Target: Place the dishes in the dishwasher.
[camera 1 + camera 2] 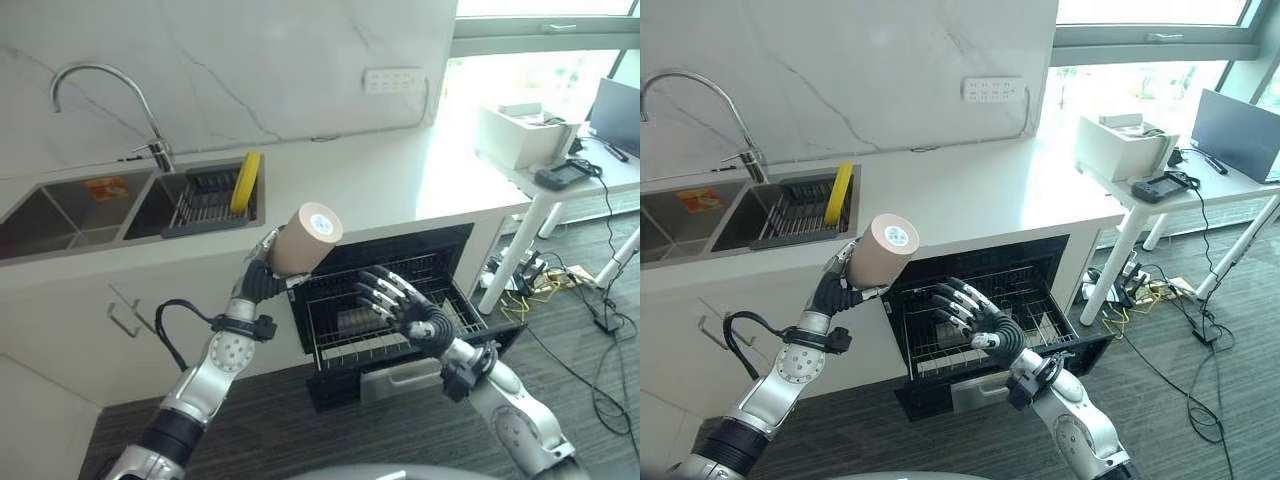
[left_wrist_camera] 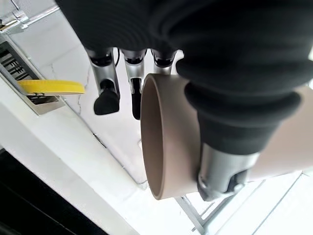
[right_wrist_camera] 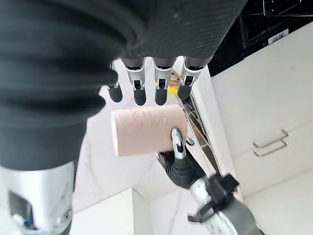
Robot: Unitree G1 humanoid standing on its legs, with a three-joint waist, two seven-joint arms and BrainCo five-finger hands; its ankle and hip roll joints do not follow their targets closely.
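My left hand point(image 1: 257, 280) is shut on a tan cup point(image 1: 305, 240), holding it tilted in the air in front of the counter edge, above the left end of the open dishwasher. In the left wrist view the thumb presses the cup point(image 2: 166, 142) from one side, with the fingers point(image 2: 106, 93) past its rim. My right hand point(image 1: 405, 305) hovers open, fingers spread, over the pulled-out dishwasher rack point(image 1: 380, 345), just right of and below the cup point(image 3: 144, 132). A yellow plate point(image 1: 245, 182) stands on edge in the sink's drying rack point(image 1: 205, 205).
A double sink point(image 1: 60, 215) with a curved faucet point(image 1: 100, 85) sits at the left of the white countertop point(image 1: 400, 170). A white side table point(image 1: 560, 175) with a box and devices stands at the right, cables on the floor beneath. Cabinet handles point(image 1: 125, 315) are left of the dishwasher.
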